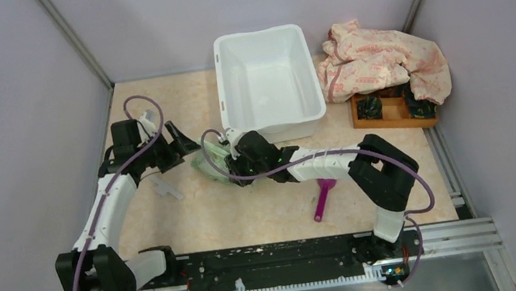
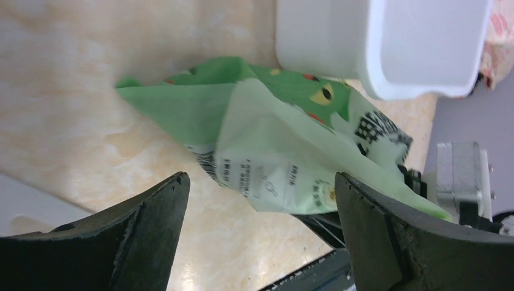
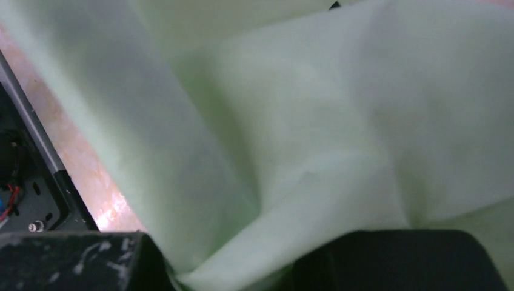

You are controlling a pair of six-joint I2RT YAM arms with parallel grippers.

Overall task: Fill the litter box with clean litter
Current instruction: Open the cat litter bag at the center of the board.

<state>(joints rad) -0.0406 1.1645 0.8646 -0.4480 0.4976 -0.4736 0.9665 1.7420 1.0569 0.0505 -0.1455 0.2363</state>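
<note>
My left fingers (image 2: 151, 236) stand wide apart, hovering just short of the green-and-white bag (image 2: 279, 139). It lies slumped on the table (image 2: 73, 91), right beside the near left corner of the litter box (image 1: 269, 77). A fold of its film runs between my right fingers (image 3: 73, 264), but I can't tell whether they truly bite or only bracket it. The box sits at the far middle of the table and looks bare inside. No clean litter shows anywhere, so I judge it's all in the bag. That means floppy, slick film around a shifting, fairly heavy load, and a thin pinch will likely slip or tear. I'd grab a doubled fold near a top corner, one side each.
</note>
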